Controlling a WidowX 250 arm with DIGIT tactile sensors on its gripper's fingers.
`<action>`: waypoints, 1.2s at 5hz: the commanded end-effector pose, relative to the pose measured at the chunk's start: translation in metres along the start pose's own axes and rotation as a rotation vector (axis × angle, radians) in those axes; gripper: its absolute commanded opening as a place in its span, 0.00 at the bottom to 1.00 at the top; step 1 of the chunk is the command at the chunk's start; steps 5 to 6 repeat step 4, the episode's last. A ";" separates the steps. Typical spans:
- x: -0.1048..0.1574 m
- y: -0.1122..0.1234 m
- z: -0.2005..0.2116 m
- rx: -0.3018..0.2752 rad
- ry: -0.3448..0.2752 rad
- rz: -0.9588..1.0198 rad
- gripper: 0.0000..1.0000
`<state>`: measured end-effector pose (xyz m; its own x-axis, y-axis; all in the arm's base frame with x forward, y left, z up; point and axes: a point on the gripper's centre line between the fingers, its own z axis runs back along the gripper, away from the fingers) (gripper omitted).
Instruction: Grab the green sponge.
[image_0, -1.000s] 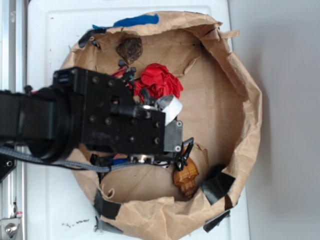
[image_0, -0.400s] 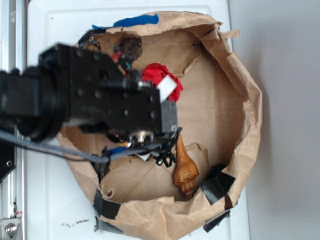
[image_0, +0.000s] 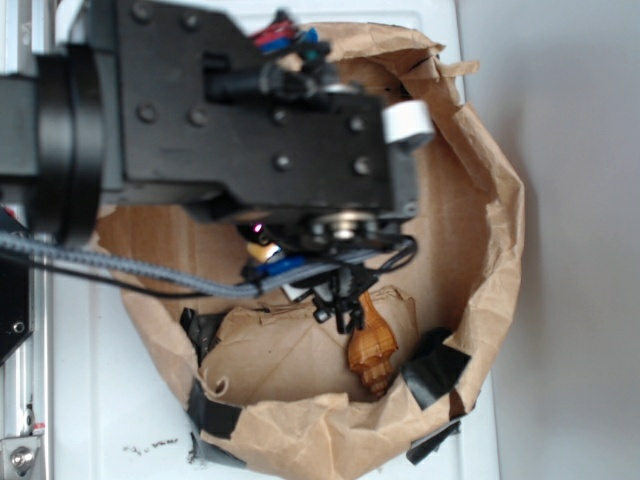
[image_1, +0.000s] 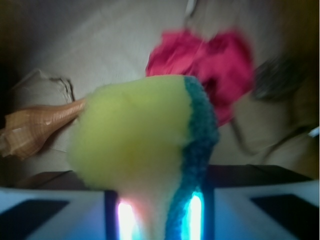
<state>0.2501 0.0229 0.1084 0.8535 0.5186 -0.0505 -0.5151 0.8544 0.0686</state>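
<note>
The gripper (image_1: 160, 212) is squeezed tight on the green sponge (image_1: 145, 145). The grab looks done, with nothing left but holding on.

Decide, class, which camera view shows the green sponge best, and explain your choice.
The wrist view. The green sponge fills the middle of it, yellow foam with a green edge, squeezed at the bottom between the pincer's fingers. In the exterior view the black arm covers that spot, so no sponge shows.
</note>
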 end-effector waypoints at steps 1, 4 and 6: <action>-0.002 0.018 0.065 -0.182 -0.226 -0.019 0.00; -0.006 0.010 0.074 -0.130 -0.162 -0.055 0.00; -0.006 0.010 0.074 -0.130 -0.162 -0.055 0.00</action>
